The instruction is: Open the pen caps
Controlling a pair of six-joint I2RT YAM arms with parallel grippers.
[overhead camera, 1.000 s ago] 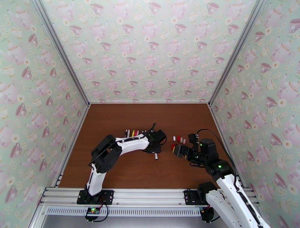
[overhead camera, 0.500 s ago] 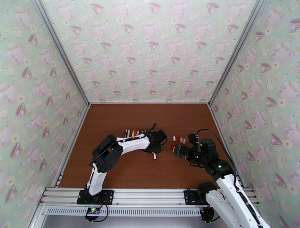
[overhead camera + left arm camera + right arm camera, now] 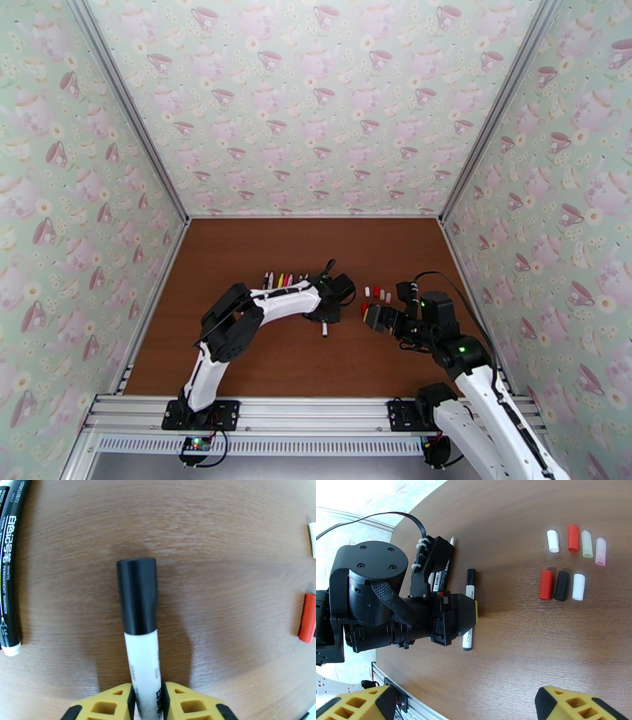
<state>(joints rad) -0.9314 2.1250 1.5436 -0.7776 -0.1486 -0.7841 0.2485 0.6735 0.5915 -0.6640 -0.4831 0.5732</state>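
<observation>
Left gripper clenched on white plastic marker pen, black cylindrical cap on. Right gripper released, loose caps far right. Next: right pinches cap, pulls straight.

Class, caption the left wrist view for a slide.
Left gripper clamps a white pen with a black end; brown table behind.

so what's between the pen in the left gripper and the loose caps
Nothing: the right wrist view shows bare table between the pen and the nearest red cap.
</observation>
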